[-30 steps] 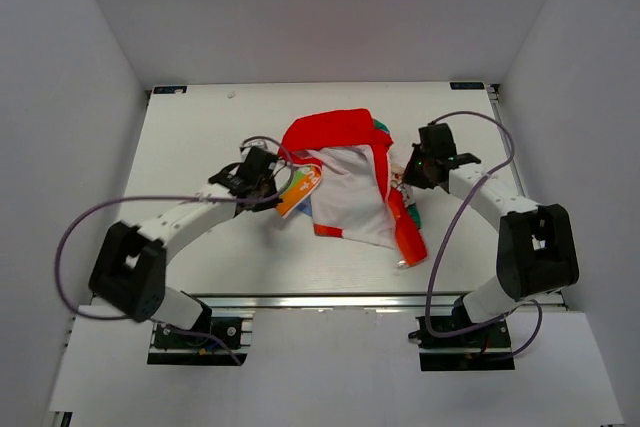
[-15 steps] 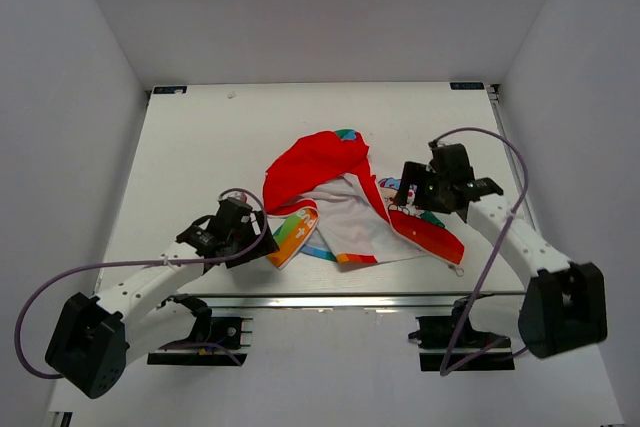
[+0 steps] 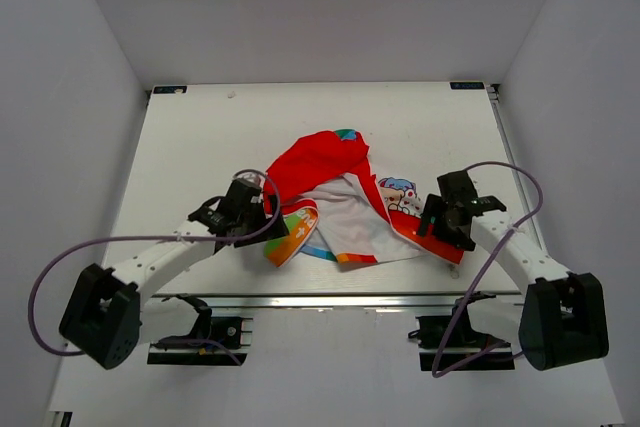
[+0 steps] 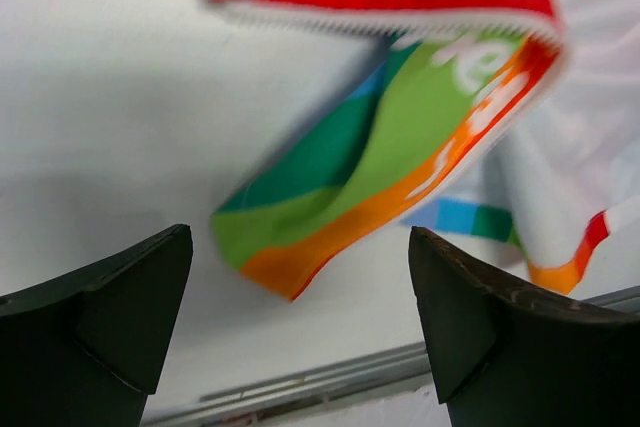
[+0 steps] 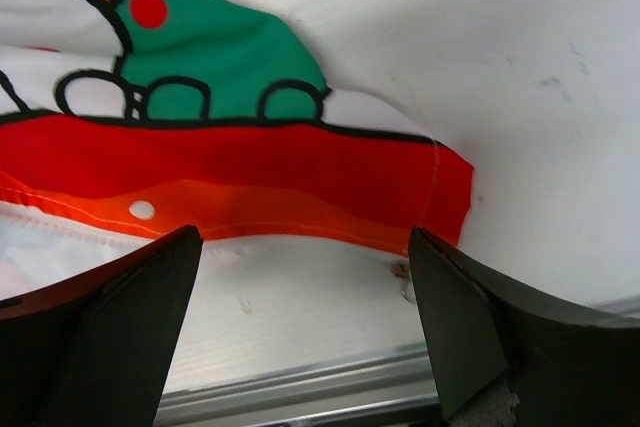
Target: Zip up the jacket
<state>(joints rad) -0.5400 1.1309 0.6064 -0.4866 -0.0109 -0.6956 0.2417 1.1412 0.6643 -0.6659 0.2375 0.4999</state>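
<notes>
The jacket point(image 3: 335, 192) lies crumpled on the table, red hood at the back, white lining facing up. Its rainbow-striped corner point(image 4: 380, 162) is on the left and its cartoon-print panel with a red hem point(image 5: 250, 182) is on the right. My left gripper point(image 3: 265, 217) hovers open just left of the striped corner, which lies beyond its fingertips point(image 4: 300, 277). My right gripper point(image 3: 432, 219) is open over the red hem's near corner; in the right wrist view bare table shows between its fingers point(image 5: 300, 287). A small metal piece point(image 5: 402, 270) sits at that corner.
The white table point(image 3: 200, 137) has an aluminium rail along its near edge point(image 3: 330, 299), close below both grippers. White walls enclose the left, back and right sides. Purple cables loop from both arms.
Both grippers have opened and let go of the jacket, which has shifted toward the near edge of the table. Both arms have drawn back toward the near edge.
</notes>
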